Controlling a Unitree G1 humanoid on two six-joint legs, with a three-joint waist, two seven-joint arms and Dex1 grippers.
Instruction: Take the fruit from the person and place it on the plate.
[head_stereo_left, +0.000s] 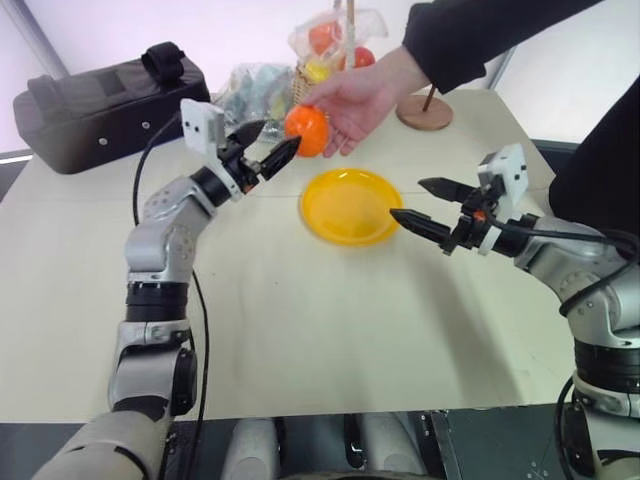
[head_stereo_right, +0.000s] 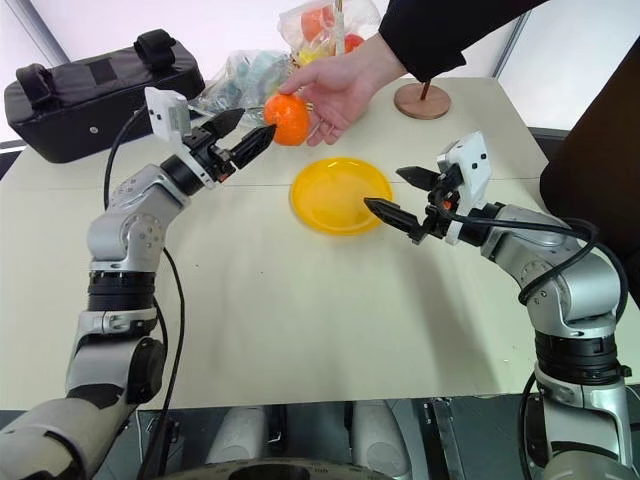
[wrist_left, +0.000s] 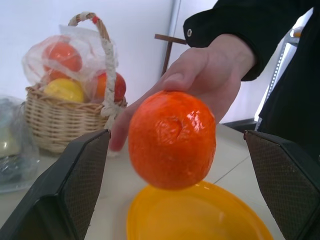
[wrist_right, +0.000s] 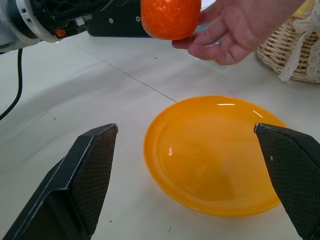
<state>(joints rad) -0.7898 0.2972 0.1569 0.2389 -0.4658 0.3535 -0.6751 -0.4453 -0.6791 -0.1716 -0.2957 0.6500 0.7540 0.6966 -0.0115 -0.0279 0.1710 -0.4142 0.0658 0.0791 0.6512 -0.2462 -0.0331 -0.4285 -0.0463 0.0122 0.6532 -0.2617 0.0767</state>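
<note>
Person's hand (head_stereo_left: 365, 100) holds the orange fruit (head_stereo_left: 307, 130) above the far edge of the yellow plate (head_stereo_left: 350, 207). Left gripper (head_stereo_left: 266, 146) wide open at the fruit, gripping nothing. Right gripper (head_stereo_left: 425, 205) wide open, empty, beside the plate.

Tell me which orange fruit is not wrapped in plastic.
The fruit held in the person's hand, beside the left gripper. The other fruits sit bagged in the basket.
</note>
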